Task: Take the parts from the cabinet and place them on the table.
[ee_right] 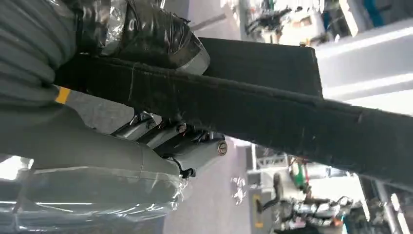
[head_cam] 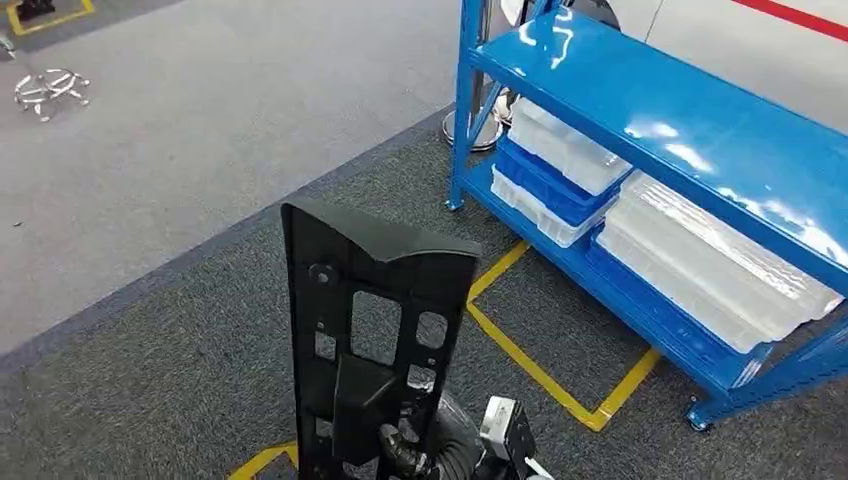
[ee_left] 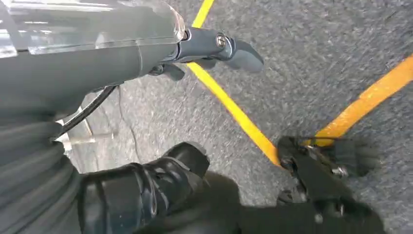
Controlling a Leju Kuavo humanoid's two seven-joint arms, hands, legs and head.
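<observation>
The right hand (ee_right: pixel 146 141) grasps a black plastic panel (head_cam: pixel 375 340), a flat moulded part pierced by rectangular cut-outs. In the right wrist view the thumb lies on one face of the panel (ee_right: pixel 272 107) and the darker fingers (ee_right: pixel 160 131) press the opposite face, so the panel's edge runs between them; the hold is at the part's lower end. In the head view the right hand (head_cam: pixel 415 450) sits at the base of the panel, which stands upright in front of the robot, above the dark grey carpet (head_cam: pixel 200 380). Its long axis is near vertical, its broad face towards the camera, and its wider top end bends over into a short lip.

The left hand (ee_left: pixel 214 51) hangs over the carpet and yellow floor tape (ee_left: pixel 234 112); its fingers are apart and hold nothing.

To the right stands a blue metal shelf rack (head_cam: pixel 650 110). Its lower shelf carries translucent white bins (head_cam: pixel 710 265) stacked with blue trays (head_cam: pixel 545 185). Yellow tape (head_cam: pixel 530 360) marks the floor beside the rack.
</observation>
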